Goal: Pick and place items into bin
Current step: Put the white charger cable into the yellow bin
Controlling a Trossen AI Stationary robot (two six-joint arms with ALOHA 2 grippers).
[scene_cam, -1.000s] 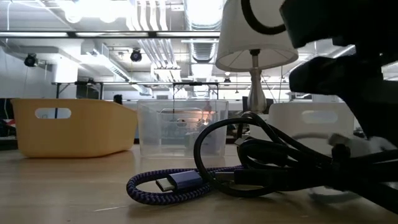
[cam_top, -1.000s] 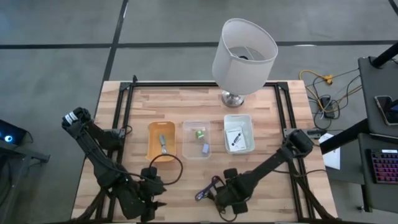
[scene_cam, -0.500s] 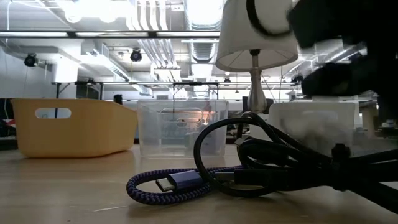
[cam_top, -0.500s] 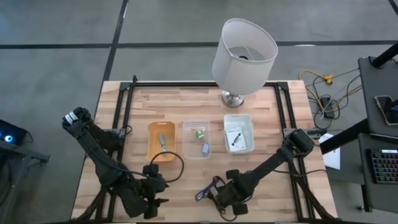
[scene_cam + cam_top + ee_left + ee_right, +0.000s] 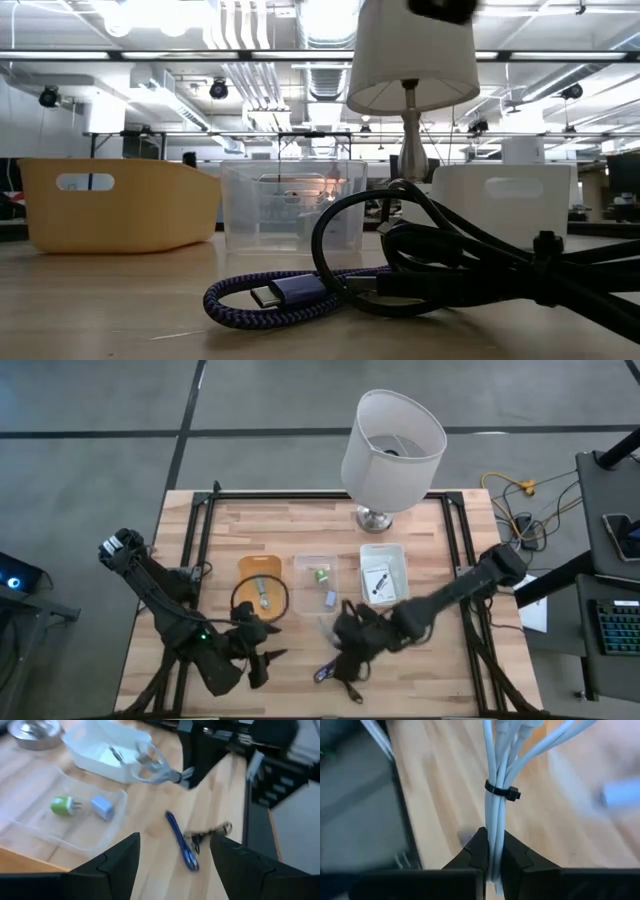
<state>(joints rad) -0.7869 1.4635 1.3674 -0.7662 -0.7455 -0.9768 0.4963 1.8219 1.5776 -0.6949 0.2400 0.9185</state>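
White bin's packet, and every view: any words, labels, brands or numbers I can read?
No text is readable in any view.
Packet in the white bin: dark marks, too small to read.
Keyboard off the table: keys too small to read.
White cord in the right hand: no label shows.

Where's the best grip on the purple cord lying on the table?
Take the purple cord at its looped bend, the end clear of the black cord that crowds its other end. Come straight down from above, fingers across the doubled strands: it lies flat on the table and folded narrow, so both strands should fit in one pinch.
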